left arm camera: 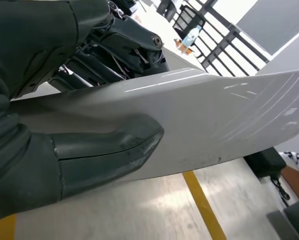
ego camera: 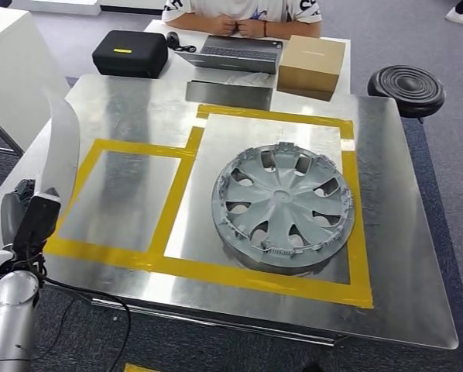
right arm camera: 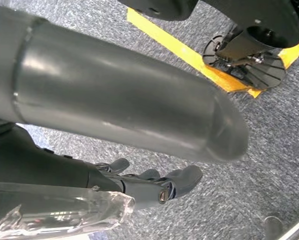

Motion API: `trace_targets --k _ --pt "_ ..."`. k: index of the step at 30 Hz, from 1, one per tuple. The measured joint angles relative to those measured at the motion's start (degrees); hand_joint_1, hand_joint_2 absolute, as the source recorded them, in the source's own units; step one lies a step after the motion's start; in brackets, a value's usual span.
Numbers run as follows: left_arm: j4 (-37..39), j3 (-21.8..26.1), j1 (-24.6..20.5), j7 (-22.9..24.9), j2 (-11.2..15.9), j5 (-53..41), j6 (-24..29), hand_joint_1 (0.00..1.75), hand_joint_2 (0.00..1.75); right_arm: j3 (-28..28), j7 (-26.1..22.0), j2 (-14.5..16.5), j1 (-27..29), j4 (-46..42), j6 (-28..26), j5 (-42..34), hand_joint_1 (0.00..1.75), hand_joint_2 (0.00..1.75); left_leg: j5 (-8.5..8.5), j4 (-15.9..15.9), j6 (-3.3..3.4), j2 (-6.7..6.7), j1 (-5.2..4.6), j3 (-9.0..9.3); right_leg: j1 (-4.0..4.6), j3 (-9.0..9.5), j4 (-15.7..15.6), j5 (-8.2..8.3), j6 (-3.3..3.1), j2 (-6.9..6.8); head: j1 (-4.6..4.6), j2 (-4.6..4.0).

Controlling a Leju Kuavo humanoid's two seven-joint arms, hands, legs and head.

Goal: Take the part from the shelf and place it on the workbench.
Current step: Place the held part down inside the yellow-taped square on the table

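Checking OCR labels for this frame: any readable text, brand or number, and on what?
No legible text.
Black case: yellow label, blurred.
Person's white shirt: black letters, cut off, unreadable.
Cardboard box: faint mark, too small.
Bottle: label blurred.
Hubcap and grey part: no markings.

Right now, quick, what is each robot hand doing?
Left hand: holding the long, curved, pale grey panel part between thumb and fingers.
Right hand: hanging over the grey carpet, holding nothing; open or closed cannot be told.
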Motion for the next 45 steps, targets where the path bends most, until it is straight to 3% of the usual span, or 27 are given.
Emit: trace_targets --k 2,4,5,6,7,9,11,14,16,17,19,20,21,22,23,25,27,31,33,35,36,37,38,40,41,43,45 --pt "0.0 -0.2 -0.2 0.2 0.2 0.1 -0.1 1.50 1.75 0.0 -0.1 0.0 -0.1 0.0 0.0 0.0 0.00 0.00 -2.53 3.8 -0.56 0.09 0.06 -1.70 -0.23 0.04 -0.3 0.25 -0.60 -0.03 -0.15 0.00" --pt "0.2 -0.3 -0.5 0.3 0.4 0.2 0.0 1.50 1.75 0.0 -0.1 0.0 0.0 0.0 0.1 0.0 0.00 0.00 -6.31 11.7 -0.90 0.13 0.05 -5.23 -0.19 -0.01 -0.3 0.23 -0.76 -0.07 -0.26 0.00" --pt "0.4 -0.3 -0.5 0.3 0.4 0.3 0.0 1.50 1.75 0.0 -0.1 0.0 0.0 0.0 0.1 0.0 0.00 0.00 -7.37 14.9 -0.97 0.13 0.05 -6.73 -0.17 -0.02 -0.3 0.24 -0.79 -0.09 -0.25 0.00" --pt "0.5 -0.3 -0.5 0.3 0.4 0.3 0.0 1.50 1.75 0.0 -0.1 0.0 0.0 0.0 0.1 0.0 0.00 0.00 -7.36 16.3 -0.96 0.13 0.05 -7.43 -0.15 -0.03 -0.3 0.25 -0.81 -0.09 -0.25 0.00" --pt "0.7 -0.3 -0.6 0.4 0.4 0.3 0.0 1.50 1.75 0.0 -0.1 0.0 0.0 0.0 0.1 0.0 0.00 0.00 -6.17 15.3 -0.90 0.13 0.05 -6.94 -0.15 -0.01 -0.3 0.26 -0.81 -0.09 -0.25 0.00" --pt "0.8 -0.4 -0.7 0.4 0.7 0.4 0.0 1.50 1.75 0.0 -0.1 0.0 0.0 0.0 0.1 0.0 0.00 0.00 -2.10 7.9 -0.66 0.24 0.06 -3.26 -0.14 0.07 -0.2 0.26 -0.72 -0.05 -0.27 0.00" --pt "0.9 -0.4 -0.9 0.4 0.8 0.4 0.0 1.51 1.75 0.0 -0.1 0.0 0.0 0.0 0.1 0.0 0.00 0.00 0.06 1.1 -0.26 0.36 -0.03 -0.07 0.13 -0.09 -0.1 0.26 -0.32 0.01 -0.19 0.00" --pt "1.1 -0.5 -1.0 0.4 0.9 0.4 0.0 1.51 1.75 0.0 -0.1 0.0 0.0 0.0 0.1 0.0 0.00 0.00 0.27 -0.5 0.67 0.32 -0.21 0.36 0.23 -0.33 -0.3 0.52 0.55 0.02 -0.13 0.00" --pt "1.2 -0.5 -1.1 0.4 0.9 0.6 0.0 1.33 1.75 0.0 -0.1 0.0 0.0 0.0 0.1 0.0 0.00 0.00 0.50 -0.7 1.39 0.32 -0.04 0.37 0.11 -1.12 1.0 -0.52 1.19 -0.05 0.00 0.00" --pt "1.4 -0.5 -1.3 0.4 1.0 0.7 0.0 1.21 1.75 0.0 -0.1 0.0 0.0 0.0 0.1 0.0 0.00 0.00 0.60 -0.8 1.67 0.34 0.10 0.39 0.06 -2.24 3.3 -1.89 1.50 -0.09 0.12 0.00" --pt "2.3 -0.3 -1.7 0.4 1.0 1.1 0.1 0.85 1.75 0.0 -0.2 0.0 0.0 0.0 0.1 0.0 0.00 0.00 0.61 -0.8 1.94 0.36 0.15 0.37 -0.05 -5.82 11.1 -5.54 1.96 -0.15 0.36 0.00" --pt "3.1 -0.2 -1.9 0.4 1.1 1.3 0.1 0.72 1.75 0.0 -0.2 0.0 0.1 0.0 0.1 0.0 0.00 0.00 0.60 -0.8 1.98 0.36 0.15 0.37 -0.09 -7.52 14.6 -6.77 2.09 -0.17 0.37 0.00" --pt "4.0 -0.1 -2.1 0.2 1.1 1.6 0.1 0.58 1.75 0.0 -0.2 0.0 0.1 0.0 0.0 0.0 0.00 0.00 0.58 -0.8 1.99 0.35 0.15 0.38 -0.10 -8.42 16.5 -7.00 2.14 -0.17 0.35 0.00" --pt "4.9 0.1 -2.4 0.1 1.2 1.7 0.1 0.52 1.75 0.0 -0.2 0.0 0.1 0.0 0.0 0.0 0.00 0.00 0.57 -0.8 1.98 0.32 0.16 0.43 -0.10 -8.22 16.0 -6.14 2.13 -0.17 0.36 0.00" --pt "5.8 0.2 -2.7 -0.1 1.2 1.9 0.1 0.51 1.75 0.0 -0.2 0.0 0.1 0.0 0.0 0.0 0.00 0.00 0.54 -0.8 1.94 0.29 0.20 0.50 -0.12 -6.84 13.1 -4.38 2.07 -0.17 0.35 0.00" --pt "7.6 0.6 -3.5 -0.5 1.5 2.2 0.1 0.51 1.75 0.0 -0.2 0.0 0.0 0.0 0.0 0.0 0.00 0.00 0.40 -0.7 1.61 0.20 0.15 0.62 -0.13 -2.46 4.8 -0.99 1.82 -0.13 0.39 0.00" --pt "9.3 1.1 -4.3 -0.7 1.8 2.3 0.1 0.51 1.75 0.0 -0.2 0.0 -0.2 0.0 -0.1 0.0 0.00 0.00 0.39 -0.6 0.98 0.14 -0.02 0.55 -0.05 -0.05 0.3 0.05 1.30 0.01 0.34 0.00" --pt "11.2 1.6 -5.1 -0.9 2.2 2.5 0.2 0.51 1.75 0.0 -0.3 0.0 -0.2 0.0 -0.1 0.0 0.00 0.00 -0.25 0.1 -0.24 0.16 0.08 0.09 -0.07 -0.10 -0.1 0.17 -0.18 0.12 0.21 0.00" --pt "11.9 1.6 -5.4 -0.9 2.4 2.5 0.2 0.35 1.75 0.0 -0.3 0.0 -0.2 0.0 -0.1 0.0 0.00 0.00 -3.34 5.2 -0.67 0.22 0.12 -2.21 -0.26 -0.06 -0.2 0.28 -0.75 0.05 0.04 0.00" --pt "12.7 1.6 -5.5 -0.9 2.5 2.5 0.2 0.10 1.75 0.0 -0.3 0.0 -0.2 0.0 -0.1 0.0 0.00 0.00 -6.82 13.1 -0.90 0.23 0.14 -5.89 -0.23 -0.12 -0.2 0.25 -0.94 -0.01 -0.04 0.00" --pt "13.0 1.6 -5.5 -0.9 2.5 2.5 0.2 0.00 1.75 0.0 -0.3 0.0 -0.2 0.0 -0.1 0.0 0.00 0.00 -7.37 15.5 -0.93 0.23 0.14 -7.06 -0.21 -0.14 -0.2 0.25 -0.96 -0.02 -0.04 0.00" --pt "13.4 1.7 -5.5 -0.9 2.5 2.5 0.2 0.00 1.75 0.0 -0.3 0.0 -0.2 0.0 -0.1 0.0 0.00 0.00 -6.79 15.9 -0.88 0.23 0.14 -7.26 -0.19 -0.14 -0.2 0.25 -0.96 -0.02 -0.05 0.00" --pt "13.7 1.7 -5.6 -0.9 2.5 2.5 0.3 0.00 1.75 0.0 -0.3 0.0 -0.2 0.0 -0.1 0.0 0.00 0.00 -5.16 13.8 -0.79 0.23 0.15 -6.32 -0.19 -0.10 -0.2 0.25 -0.95 -0.01 -0.05 0.00" --pt "14.2 1.9 -5.9 -0.9 2.7 2.5 0.6 0.00 1.75 0.0 -0.3 0.0 -0.2 0.0 -0.1 0.0 0.00 0.00 -1.33 6.1 -0.55 0.30 0.13 -2.50 -0.14 -0.01 -0.2 0.23 -0.79 0.02 -0.06 0.00" --pt "14.5 2.1 -6.1 -1.0 2.7 2.5 0.7 0.00 1.75 0.0 -0.3 0.0 -0.2 0.0 -0.1 0.0 0.00 0.00 -0.19 2.6 -0.37 0.32 0.09 -0.86 -0.03 -0.08 -0.1 0.22 -0.59 0.06 -0.04 0.00" --pt "15.2 2.6 -6.5 -1.1 2.7 2.5 0.9 0.00 1.75 0.0 -0.3 0.0 -0.2 0.0 -0.1 0.0 0.00 0.00 0.23 -0.4 0.04 0.33 -0.08 0.41 0.16 -0.28 -0.1 0.32 -0.04 0.10 0.03 0.00" --pt "15.8 2.9 -6.6 -1.2 2.7 2.5 1.1 0.00 1.75 0.0 -0.3 0.0 -0.2 0.0 -0.1 0.0 0.00 0.00 0.40 -0.6 0.65 0.29 -0.15 0.26 0.11 -0.48 -0.2 0.38 0.53 0.07 0.06 0.00"
